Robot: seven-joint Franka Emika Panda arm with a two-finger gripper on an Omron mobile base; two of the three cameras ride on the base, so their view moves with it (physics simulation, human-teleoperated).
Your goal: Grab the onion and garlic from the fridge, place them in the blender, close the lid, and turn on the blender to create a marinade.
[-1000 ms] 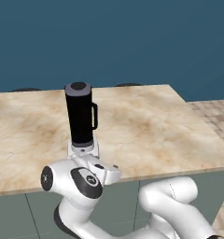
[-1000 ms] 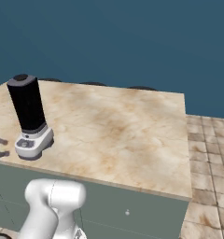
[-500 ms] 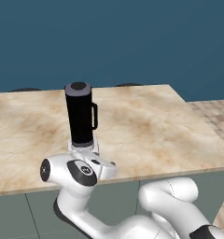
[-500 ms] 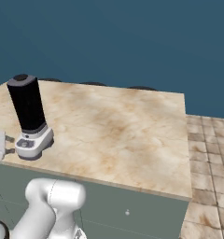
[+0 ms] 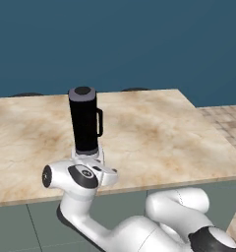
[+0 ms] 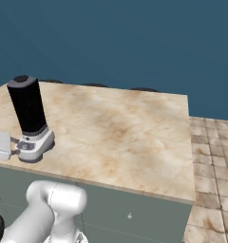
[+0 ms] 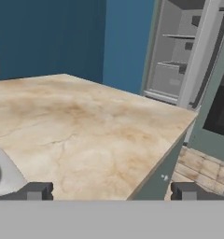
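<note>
Blender (image 5: 85, 123) stands upright on the marbled surface (image 5: 154, 133), near its front edge, lid (image 5: 82, 91) seated on top of the black jar; jar opaque, so contents cannot be told. Gripper (image 7: 111, 192) sits low at the surface's front edge just beside the blender's white base (image 6: 35, 144); jaws released, spread wide, nothing between them. In the hand view the fridge (image 7: 181, 51) stands open well beyond the far corner of the surface from the blender, grey shelves visible; small dark shapes on the shelves are too small to name, so onion and garlic are not identified. Judgement: onion should be firm, light, round and smooth, liable to roll or squirt out, so take it across its widest middle. Garlic lighter and smaller, lumpy; centre it well between the fingertips. Lid looks light and rigid; grip by its rim.
</note>
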